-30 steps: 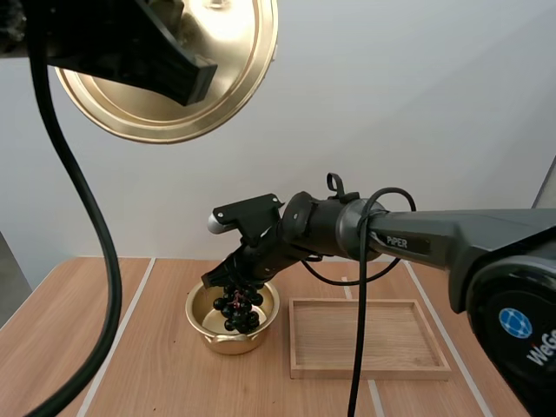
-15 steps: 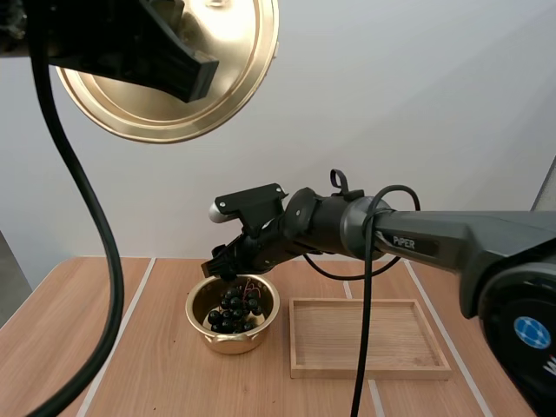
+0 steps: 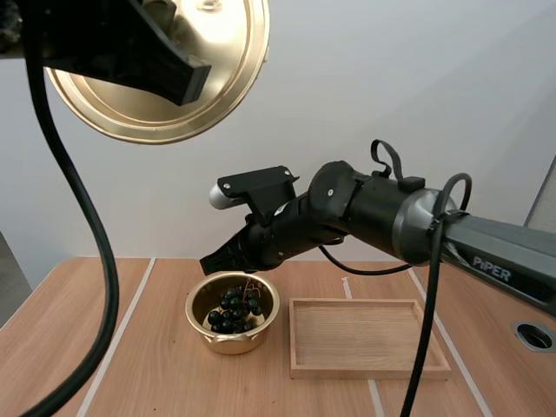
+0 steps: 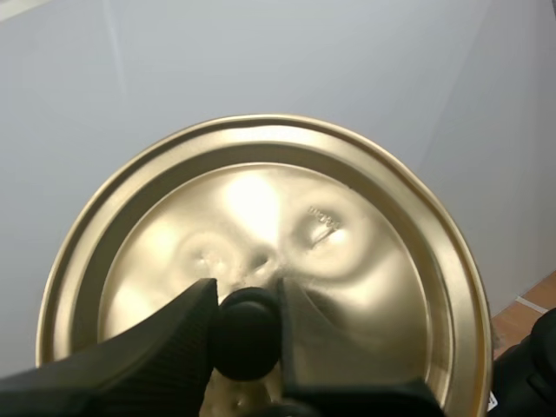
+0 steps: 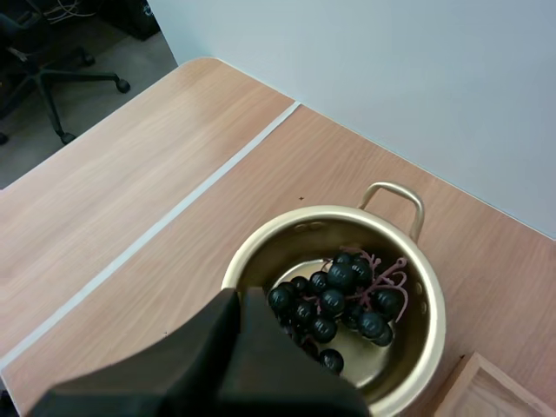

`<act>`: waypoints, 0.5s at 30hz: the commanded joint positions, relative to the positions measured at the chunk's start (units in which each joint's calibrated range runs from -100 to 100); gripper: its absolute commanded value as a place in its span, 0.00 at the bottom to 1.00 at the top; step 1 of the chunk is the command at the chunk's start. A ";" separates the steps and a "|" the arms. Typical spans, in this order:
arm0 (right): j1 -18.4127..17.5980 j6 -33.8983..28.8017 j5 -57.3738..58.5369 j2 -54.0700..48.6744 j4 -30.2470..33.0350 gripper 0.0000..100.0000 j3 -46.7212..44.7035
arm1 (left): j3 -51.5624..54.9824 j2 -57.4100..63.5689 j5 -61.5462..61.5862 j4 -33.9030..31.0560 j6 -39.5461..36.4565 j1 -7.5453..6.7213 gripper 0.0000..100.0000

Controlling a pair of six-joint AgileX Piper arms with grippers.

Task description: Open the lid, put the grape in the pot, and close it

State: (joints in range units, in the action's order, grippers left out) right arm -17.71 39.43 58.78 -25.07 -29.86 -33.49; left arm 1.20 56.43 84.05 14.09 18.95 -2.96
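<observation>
Grapes (image 3: pixel 233 310) inside pot (image 3: pixel 234 340) rim, lid (image 3: pixel 130 113) aloft

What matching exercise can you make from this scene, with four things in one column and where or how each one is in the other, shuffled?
Column one:
1. lid
2. grapes
3. tray
4. right gripper

Column two:
A. on the table beside the pot
B. held up in the air by the left gripper
C. shut, above the pot
D. lying in the pot

Pairs: 1-B, 2-D, 3-A, 4-C
</observation>
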 commanded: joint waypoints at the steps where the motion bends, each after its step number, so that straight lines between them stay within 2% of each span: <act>1: 1.21 -4.67 4.82 -3.81 6.66 0.00 -0.38 | -0.39 0.10 -1.31 -0.17 -0.63 -0.02 0.00; 4: 2.84 -8.28 7.77 -7.73 12.77 0.00 -3.34 | -0.39 0.10 -1.46 -0.17 -0.62 -0.02 0.00; 10: 6.83 -8.18 10.69 -17.36 13.04 0.00 -10.83 | -0.39 -1.98 -0.57 -2.23 -0.13 -0.02 0.00; 15: 7.45 -8.18 18.43 -26.63 13.04 0.00 -13.57 | -0.39 -7.86 7.78 -5.98 1.30 -0.02 0.00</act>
State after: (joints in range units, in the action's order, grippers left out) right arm -10.58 31.32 72.25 -46.36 -17.08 -46.01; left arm 0.93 52.23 87.30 9.96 19.73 -2.96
